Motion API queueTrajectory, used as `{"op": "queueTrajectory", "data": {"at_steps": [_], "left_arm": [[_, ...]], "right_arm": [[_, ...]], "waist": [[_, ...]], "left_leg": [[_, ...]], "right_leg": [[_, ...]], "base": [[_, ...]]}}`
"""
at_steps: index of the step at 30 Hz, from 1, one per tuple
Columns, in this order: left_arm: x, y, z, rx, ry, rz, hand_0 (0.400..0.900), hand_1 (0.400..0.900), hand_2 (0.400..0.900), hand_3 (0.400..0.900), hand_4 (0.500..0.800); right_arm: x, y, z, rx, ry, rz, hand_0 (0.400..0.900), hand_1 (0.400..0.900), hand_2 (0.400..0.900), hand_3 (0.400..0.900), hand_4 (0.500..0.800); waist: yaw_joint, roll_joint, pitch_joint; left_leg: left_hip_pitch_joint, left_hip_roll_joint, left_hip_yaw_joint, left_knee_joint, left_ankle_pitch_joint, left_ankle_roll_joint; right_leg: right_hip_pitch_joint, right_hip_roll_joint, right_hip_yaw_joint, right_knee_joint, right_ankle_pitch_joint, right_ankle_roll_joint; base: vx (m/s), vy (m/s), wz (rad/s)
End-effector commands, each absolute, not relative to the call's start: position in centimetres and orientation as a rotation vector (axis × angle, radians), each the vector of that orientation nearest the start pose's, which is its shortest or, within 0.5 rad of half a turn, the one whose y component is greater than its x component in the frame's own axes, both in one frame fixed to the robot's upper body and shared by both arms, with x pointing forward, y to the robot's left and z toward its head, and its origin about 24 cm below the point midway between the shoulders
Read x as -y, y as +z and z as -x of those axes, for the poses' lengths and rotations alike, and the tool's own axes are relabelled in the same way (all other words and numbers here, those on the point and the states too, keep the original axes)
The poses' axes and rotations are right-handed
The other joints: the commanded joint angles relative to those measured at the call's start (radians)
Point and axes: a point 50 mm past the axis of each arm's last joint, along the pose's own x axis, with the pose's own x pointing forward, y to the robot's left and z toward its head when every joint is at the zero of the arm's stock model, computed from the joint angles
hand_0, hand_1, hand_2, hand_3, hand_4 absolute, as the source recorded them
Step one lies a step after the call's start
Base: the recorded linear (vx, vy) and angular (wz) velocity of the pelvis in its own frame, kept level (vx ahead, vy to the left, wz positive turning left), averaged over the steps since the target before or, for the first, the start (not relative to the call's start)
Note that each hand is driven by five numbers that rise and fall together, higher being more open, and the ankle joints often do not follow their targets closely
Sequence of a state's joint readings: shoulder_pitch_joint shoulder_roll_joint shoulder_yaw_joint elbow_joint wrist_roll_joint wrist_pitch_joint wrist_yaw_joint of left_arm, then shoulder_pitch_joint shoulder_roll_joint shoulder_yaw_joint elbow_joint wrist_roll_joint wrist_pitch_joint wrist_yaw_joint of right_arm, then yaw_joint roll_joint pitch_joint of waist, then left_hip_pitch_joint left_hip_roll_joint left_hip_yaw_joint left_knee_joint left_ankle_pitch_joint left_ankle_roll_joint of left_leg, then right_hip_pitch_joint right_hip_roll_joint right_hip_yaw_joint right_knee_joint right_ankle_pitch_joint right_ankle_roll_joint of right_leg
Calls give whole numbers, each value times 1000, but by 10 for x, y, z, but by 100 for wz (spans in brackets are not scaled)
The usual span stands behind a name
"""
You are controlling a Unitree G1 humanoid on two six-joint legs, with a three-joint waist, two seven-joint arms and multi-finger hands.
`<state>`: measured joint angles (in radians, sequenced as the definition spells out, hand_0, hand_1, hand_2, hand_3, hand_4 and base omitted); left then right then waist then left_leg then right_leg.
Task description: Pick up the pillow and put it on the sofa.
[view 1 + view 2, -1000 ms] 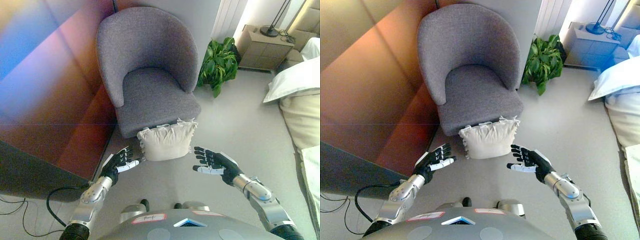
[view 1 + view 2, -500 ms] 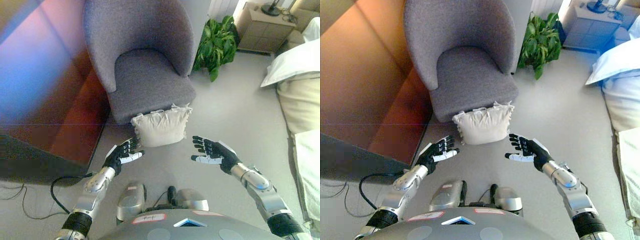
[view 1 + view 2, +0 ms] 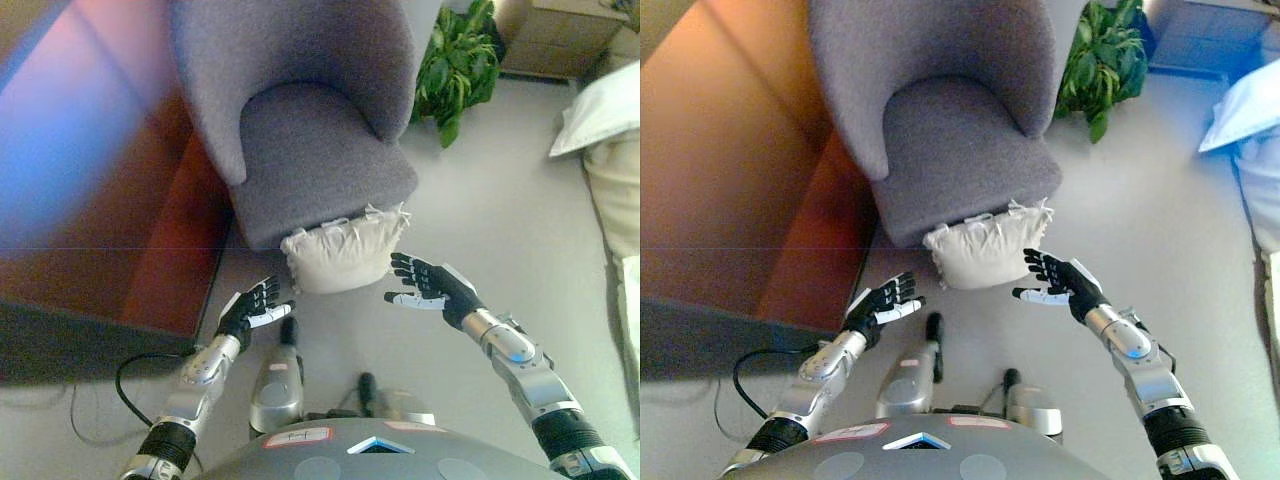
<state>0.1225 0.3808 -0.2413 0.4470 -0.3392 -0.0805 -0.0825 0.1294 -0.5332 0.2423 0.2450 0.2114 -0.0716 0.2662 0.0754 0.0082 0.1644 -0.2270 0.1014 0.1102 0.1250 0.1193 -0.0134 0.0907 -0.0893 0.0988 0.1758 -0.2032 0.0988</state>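
Observation:
A cream pillow (image 3: 343, 255) with small ties along its top stands on the floor, leaning against the front of a grey armchair (image 3: 305, 130). My left hand (image 3: 252, 307) is open, low and to the left of the pillow, a short gap from it. My right hand (image 3: 428, 286) is open, palm toward the pillow, just beside its right edge. Neither hand touches it. The same shows in the right eye view: the pillow (image 3: 985, 250), left hand (image 3: 880, 303), right hand (image 3: 1058, 281).
A reddish-brown wooden cabinet (image 3: 110, 200) stands along the left. A green potted plant (image 3: 458, 65) is to the right of the armchair. A bed with white bedding (image 3: 610, 130) is at the far right. Grey floor (image 3: 500, 215) lies open between the chair and the bed.
The camera has tilted down and closer. Both hands have come nearer the pillow; the right hand is now close beside its right edge.

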Motion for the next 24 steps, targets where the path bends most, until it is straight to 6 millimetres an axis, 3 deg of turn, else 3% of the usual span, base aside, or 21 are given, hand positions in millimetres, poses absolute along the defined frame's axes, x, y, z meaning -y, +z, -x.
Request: {"op": "queueTrajectory", "data": {"at_steps": [1,3,4,5,7,9,11,14,16,18,20,23,24], "left_arm": [[-218,-19,-222,-248,-122,-89,900,900,900,900,800],[-218,-15,-227,-232,-126,-105,900,900,900,900,800],[-218,-15,-227,-231,-126,-105,900,900,900,900,800],[-220,-9,-233,-204,-111,-115,900,900,900,900,800],[-220,-3,-240,-176,-104,-128,900,900,900,900,800],[-218,3,-247,-152,-100,-125,900,900,900,900,800],[-217,6,-252,-133,-96,-120,900,900,900,900,800],[-213,12,-261,-103,-92,-106,900,900,900,900,800],[-212,16,-267,-85,-84,-109,900,900,900,900,800],[-216,20,-270,-70,-69,-117,900,900,900,900,800],[-216,22,-272,-57,-64,-115,900,900,900,900,800],[-211,22,-277,-52,-66,-106,900,900,900,900,800],[-208,22,-278,-50,-73,-100,900,900,900,900,800]], "right_arm": [[204,8,-233,-173,416,283,900,900,900,900,800],[200,8,-236,-167,424,289,900,900,900,900,800],[200,8,-236,-167,424,289,900,900,900,900,800],[194,15,-244,-128,432,300,900,900,900,900,800],[189,22,-252,-96,435,317,900,900,900,900,800],[185,27,-260,-69,432,359,900,900,900,900,800],[186,33,-266,-41,419,413,900,900,900,900,800],[192,46,-280,10,374,541,900,900,900,900,800],[200,53,-288,30,337,682,900,900,900,900,800],[206,63,-295,64,317,830,900,900,900,900,800],[212,69,-299,80,299,983,900,900,900,900,800],[223,73,-310,95,268,1208,900,900,900,900,800],[228,76,-314,100,263,1304,900,900,900,900,800]], "waist": [[9,-89,-66],[4,-103,-60],[7,-99,-63],[-12,-78,-23],[-27,-48,14],[-42,-33,37],[-56,-36,58],[-57,-23,77],[-57,-37,90],[-70,-53,99],[-76,-70,106],[-59,-96,113],[-56,-89,119]], "left_leg": [[-144,-37,-30,5,88,-14],[-116,-83,-29,0,36,30],[-120,-77,-28,-1,38,30],[-74,-97,-32,-15,12,62],[-12,-104,-25,-44,-12,88],[53,-112,-32,-94,-21,95],[118,-127,-46,-143,-26,89],[141,-106,-64,-173,-39,53],[148,-107,-83,-184,-57,19],[173,-106,-105,-203,-77,-2],[184,-100,-123,-204,-90,-17],[172,-93,-143,-205,-108,-43],[169,-76,-164,-205,-112,-51]], "right_leg": [[194,2,-69,-16,54,12],[96,-18,-73,186,172,42],[91,-13,-70,185,177,42],[-28,-4,-94,414,325,67],[-129,-10,-158,558,344,68],[-213,-23,-207,592,295,63],[-260,-54,-251,521,217,50],[-302,-130,-291,290,183,42],[-313,-211,-294,31,259,65],[-326,-255,-263,-143,406,112],[-327,-257,-233,-188,463,134],[-320,-284,-300,-213,512,153],[-323,-273,-310,-187,487,151]], "base": [[334,230,10],[210,194,11],[134,252,12],[134,285,12],[194,342,10],[226,194,9],[254,55,13],[184,-91,15],[171,-274,34],[227,-261,55],[187,-235,48],[140,-253,50],[103,-265,77]]}}
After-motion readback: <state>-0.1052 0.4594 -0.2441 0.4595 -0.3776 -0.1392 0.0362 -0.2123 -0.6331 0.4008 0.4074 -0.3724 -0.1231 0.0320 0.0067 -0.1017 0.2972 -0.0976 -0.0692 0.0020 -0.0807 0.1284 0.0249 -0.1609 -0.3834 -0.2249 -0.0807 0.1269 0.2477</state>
